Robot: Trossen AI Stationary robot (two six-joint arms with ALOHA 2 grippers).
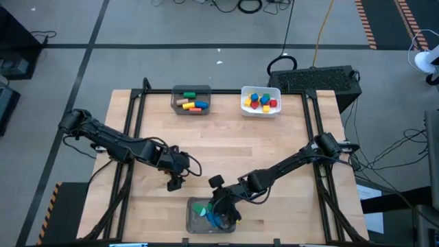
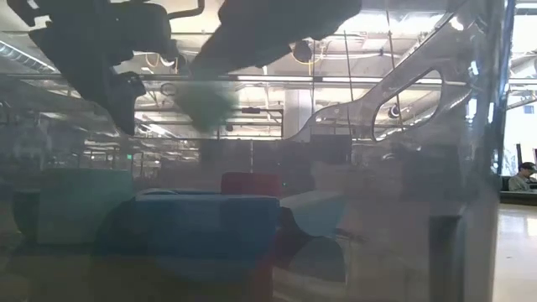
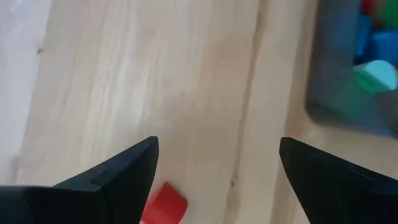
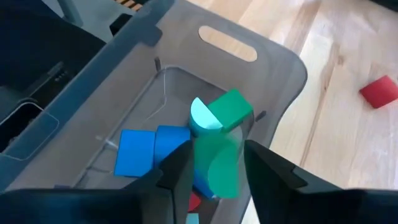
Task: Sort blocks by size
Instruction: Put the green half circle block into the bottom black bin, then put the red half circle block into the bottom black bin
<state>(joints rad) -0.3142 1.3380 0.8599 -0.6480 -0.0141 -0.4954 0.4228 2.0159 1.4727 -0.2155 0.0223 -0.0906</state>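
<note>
A green block (image 4: 219,167) is being released by the right gripper (image 4: 217,168) over the clear bin (image 4: 273,56), probably for sorting. Left gripper (image 3: 217,180) fingers are spread above a red block (image 3: 165,204).

- Left arm (image 1: 113,140): matte black jointed links with thin black cables looping beside the wrist.
- Right arm (image 1: 291,165): same black build, rounded joint housings, cable loop at its base.
- Left gripper (image 3: 217,180): two black wedge-shaped fingers with bevelled edges.
- Right gripper (image 4: 214,165): black, angular, tapering fingers.
</note>
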